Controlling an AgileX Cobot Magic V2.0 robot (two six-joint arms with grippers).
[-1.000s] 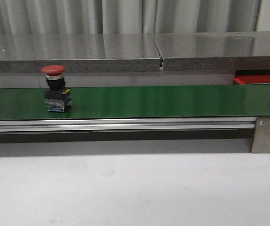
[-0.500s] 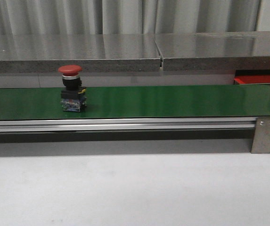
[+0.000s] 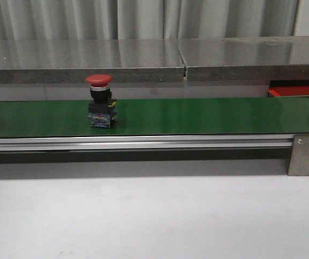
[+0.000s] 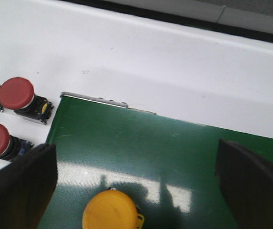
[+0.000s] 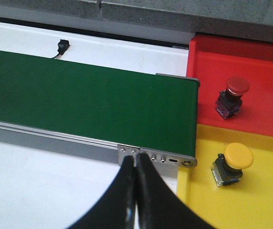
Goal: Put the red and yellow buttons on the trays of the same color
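Front view level, side-on; wrist views look down — all share green belt (image 3: pixel 197 116).

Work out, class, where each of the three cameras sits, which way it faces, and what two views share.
Front: low, facing forward across the green belt carrying a red button; no robot parts show.
Left wrist: above the belt end and a yellow button; open left pincer shows.
Right wrist: above the belt's other end, red tray, yellow tray; shut right pincer shows.
All share the belt.

Long green belt (image 3: pixel 197 116) (metal-framed) before a grey ledge (image 3: pixel 143 59).
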